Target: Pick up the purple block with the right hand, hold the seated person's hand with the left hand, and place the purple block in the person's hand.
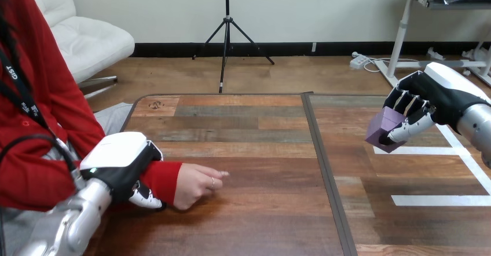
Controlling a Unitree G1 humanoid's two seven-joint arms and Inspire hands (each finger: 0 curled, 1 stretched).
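Far right, the right hand (431,102) curls round a purple angular plastic block (382,130), likely light, rigid, best gripped across flat faces; near left, the left hand (121,163) clasps the person's red-sleeved wrist (165,179).

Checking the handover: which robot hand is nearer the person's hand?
Left. The left robot hand curls round the wrist just beside the person's hand; the right robot hand is far across the table, holding the purple block.

I log 2 arms up: left arm (75,215) low at the left, left hand (123,162) curled over the person's wrist (164,178), thumb beneath; right hand (435,98) raised above the table, fingers wrapped round the purple block (382,128).
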